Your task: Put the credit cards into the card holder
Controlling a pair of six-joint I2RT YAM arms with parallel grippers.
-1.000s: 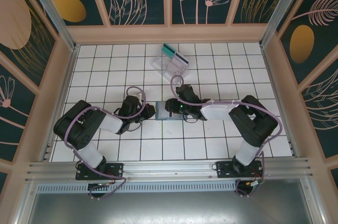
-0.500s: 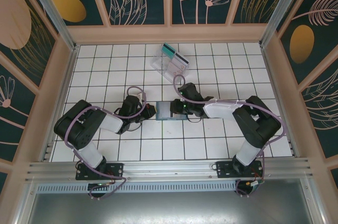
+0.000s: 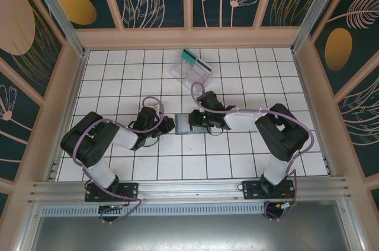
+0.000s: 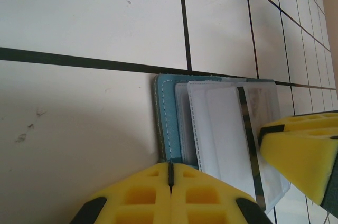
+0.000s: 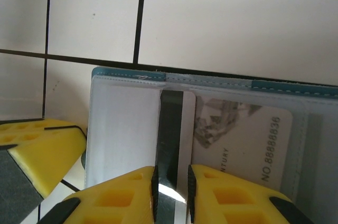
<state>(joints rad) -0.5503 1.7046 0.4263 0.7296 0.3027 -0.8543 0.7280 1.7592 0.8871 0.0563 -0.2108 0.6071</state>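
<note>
The card holder [image 3: 181, 125] lies open mid-table, blue-grey inside [image 5: 121, 129], teal edge [image 4: 168, 113]. A whitish credit card with a dark stripe [image 5: 171, 123] lies flat on it, part under the left slot pocket, stripe edge [image 4: 247, 129] out. My right gripper [image 5: 171, 182] stands over that stripe, jaws a narrow gap apart; the card shows flat between them, not pinched. My left gripper [image 4: 170, 171] is shut, tips on the holder's left edge. A teal-green credit card [image 3: 188, 57] stands in the clear tray.
The clear plastic tray [image 3: 190, 72] sits at the back centre of the tiled table. A printed pale card [image 5: 248, 134] shows in the holder's right pocket. Wooden walls ring the table. The right arm's yellow finger [image 4: 301, 155] shows in the left wrist view.
The right wrist shifted a little right, then back left over the holder. The left arm and the holder stayed put.
</note>
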